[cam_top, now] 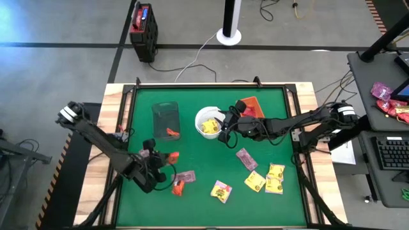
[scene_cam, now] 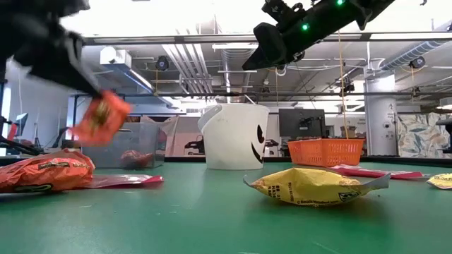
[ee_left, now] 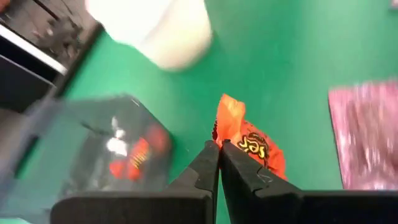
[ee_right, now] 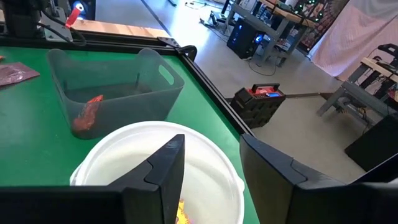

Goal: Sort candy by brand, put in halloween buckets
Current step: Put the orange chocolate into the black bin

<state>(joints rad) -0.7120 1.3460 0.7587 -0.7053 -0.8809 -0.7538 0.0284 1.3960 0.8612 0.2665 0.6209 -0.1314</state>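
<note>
My left gripper (cam_top: 163, 158) is near the table's near-left area, shut on a red-orange candy packet (cam_top: 172, 155). That packet also shows lifted in the low view (scene_cam: 99, 118). My right gripper (cam_top: 223, 125) hovers open above the white round bucket (cam_top: 206, 120), which has yellow candy (ee_right: 180, 214) inside. The dark translucent tub (cam_top: 166, 119) holds one red-orange packet (ee_right: 87, 116). The orange tray (cam_top: 251, 105) stands behind the right gripper. Loose packets lie flat on the mat: yellow ones (cam_top: 222, 191) (cam_top: 254, 181) (cam_top: 275, 171), pink ones (cam_top: 246, 158) (cam_top: 185, 176) and a red-orange one (cam_top: 177, 186). My left gripper pinches the red-orange packet between its two shut fingertips (ee_left: 210, 158), at one crinkled end of the wrapper (ee_left: 225, 132). The rest of the packet (ee_left: 258, 149) sticks out beyond the fingertips. It is lifted clear of the mat, hanging tilted below the gripper (scene_cam: 99, 118).
The green mat has a black raised frame (cam_top: 211, 85) around it. The tub, bucket and tray stand in a row across the mat's far half. Bare mat lies between the tub and my left gripper (cam_top: 160, 142). A yellow packet (scene_cam: 311, 185) lies close to the low camera.
</note>
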